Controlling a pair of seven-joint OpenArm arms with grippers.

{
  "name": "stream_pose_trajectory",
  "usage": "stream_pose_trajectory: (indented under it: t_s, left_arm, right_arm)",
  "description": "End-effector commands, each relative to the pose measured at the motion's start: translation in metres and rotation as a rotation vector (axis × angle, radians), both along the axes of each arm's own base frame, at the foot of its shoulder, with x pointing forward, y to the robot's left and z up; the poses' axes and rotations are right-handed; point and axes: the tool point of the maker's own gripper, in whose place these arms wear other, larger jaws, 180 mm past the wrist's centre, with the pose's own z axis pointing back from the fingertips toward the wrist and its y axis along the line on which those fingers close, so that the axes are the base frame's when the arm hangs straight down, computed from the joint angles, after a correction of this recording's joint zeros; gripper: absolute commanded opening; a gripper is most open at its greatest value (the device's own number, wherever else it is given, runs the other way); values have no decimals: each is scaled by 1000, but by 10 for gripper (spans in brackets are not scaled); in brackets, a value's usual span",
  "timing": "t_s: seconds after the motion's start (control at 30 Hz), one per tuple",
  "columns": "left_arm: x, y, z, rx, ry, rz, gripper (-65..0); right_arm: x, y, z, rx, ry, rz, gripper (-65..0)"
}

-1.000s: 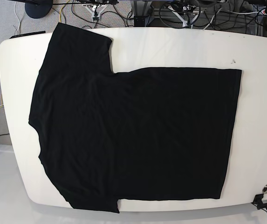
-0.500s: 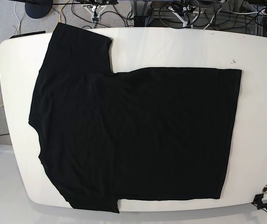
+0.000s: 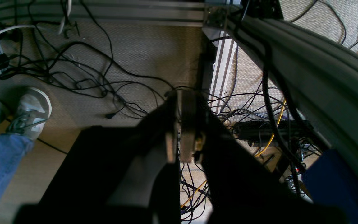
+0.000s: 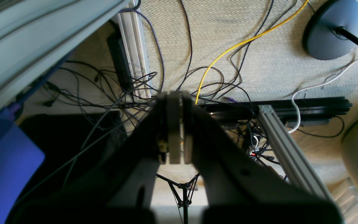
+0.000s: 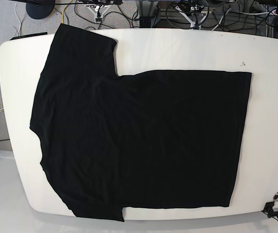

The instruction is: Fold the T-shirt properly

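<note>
Folding has not begun, by the look of it: the T-shirt point(image 5: 139, 145) lies spread flat on the white table point(image 5: 187, 48), collar end at the left, hem at the right, one sleeve at the far left, one at the near edge. Neither arm is over the table. The left gripper point(image 3: 183, 137) and right gripper point(image 4: 175, 137) hang above the cabled floor point(image 4: 259, 62), jaws closed and empty. Next, both must come down, open, and pinch an edge.

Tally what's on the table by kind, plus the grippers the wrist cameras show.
T-shirt, black, spread flat on the white table: 1
Grippers, both shut and empty: 2, the left gripper and the right gripper
Total: 3
</note>
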Motion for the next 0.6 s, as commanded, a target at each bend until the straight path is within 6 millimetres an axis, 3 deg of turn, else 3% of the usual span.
stream_pose_trajectory:
  t_s: [0.0,0.27,0.3,0.43,0.57]
  left_arm:
    - [-4,7,1,9,-3,-8,-648]
    - [-19,29,8,38,-52,-27,-644]
    - [-22,32,7,45,-48,-39,-650]
    - [-46,48,11,64,-24,-47,-650]
    - [-71,63,22,82,-27,-67,-650]
  right_arm:
    - [-5,-6,0,-8,13,0,-650]
    - [-29,-37,4,-47,27,1,-650]
    - [-25,-26,3,-15,15,8,-648]
    - [-47,-34,9,6,10,22,-650]
    - [-67,-65,18,-34,10,54,-650]
